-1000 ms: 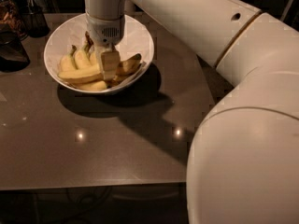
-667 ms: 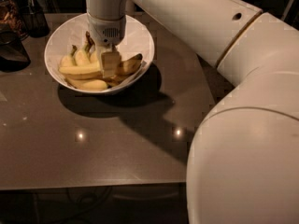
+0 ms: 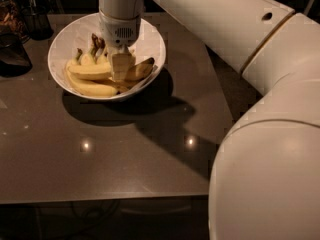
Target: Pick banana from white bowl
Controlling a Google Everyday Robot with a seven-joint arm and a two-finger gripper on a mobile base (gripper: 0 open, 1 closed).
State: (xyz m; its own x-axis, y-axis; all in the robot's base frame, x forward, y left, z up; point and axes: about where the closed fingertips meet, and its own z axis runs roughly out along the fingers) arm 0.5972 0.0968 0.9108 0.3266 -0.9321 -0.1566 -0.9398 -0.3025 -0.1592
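The bananas (image 3: 90,73) lie in a bunch inside the one white bowl (image 3: 62,44), filling its half from 3 o'clock round through 6 to 9. At least three can be counted. One long yellow fruit curves along the 6 o'clock wall, a second lies just above it, and a third with a browned tip points toward 3 o'clock. Their dark stems gather near the bowl's centre, toward 12 o'clock.

The single gripper (image 3: 121,69) reaches straight down into the bowl from 12 o'clock and meets the bunch near its middle, between the yellow fruits and the browned one. Whether it has closed on a banana or merely rests against the bunch cannot be told.

The bowl stands on the one dark table (image 3: 100,169), at about 11 o'clock of its top, and casts a broad shadow toward 5 o'clock. The white arm (image 3: 210,19) sweeps from the gripper across to 3 o'clock and down to 5 o'clock.

Two dark glass containers stand at 10 o'clock of the bowl, one (image 3: 12,59) just beside its rim and the other (image 3: 37,21) farther back. Two small light spots (image 3: 86,145) shine on the tabletop.
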